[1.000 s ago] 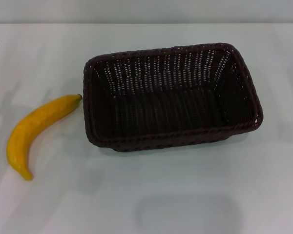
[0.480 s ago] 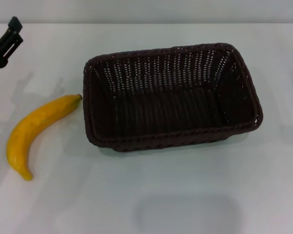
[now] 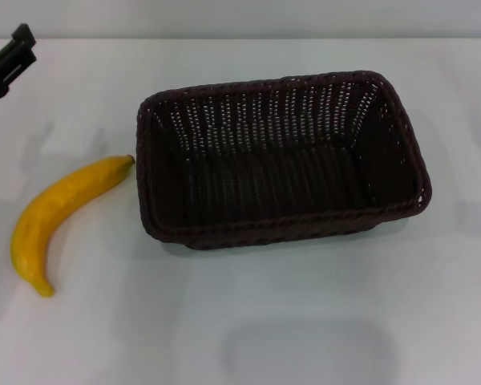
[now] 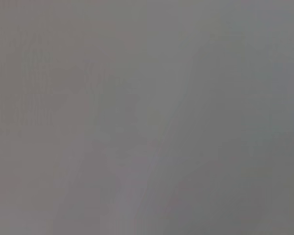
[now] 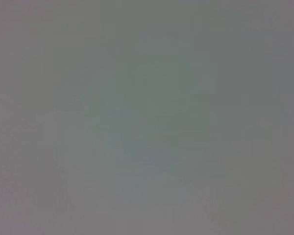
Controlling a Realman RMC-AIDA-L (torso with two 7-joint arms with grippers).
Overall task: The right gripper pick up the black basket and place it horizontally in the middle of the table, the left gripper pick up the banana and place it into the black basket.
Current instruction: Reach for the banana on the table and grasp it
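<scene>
Banana lies on table, well apart from left gripper.

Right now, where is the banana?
In the head view the banana lies on the table at the robot's left, its stem tip beside the basket's left end, with the left claw farther back.

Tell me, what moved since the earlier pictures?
Only the left tool: it came into the head view at the far left corner of the table, well away from the banana. It holds nothing. The banana and the basket stayed put.
</scene>
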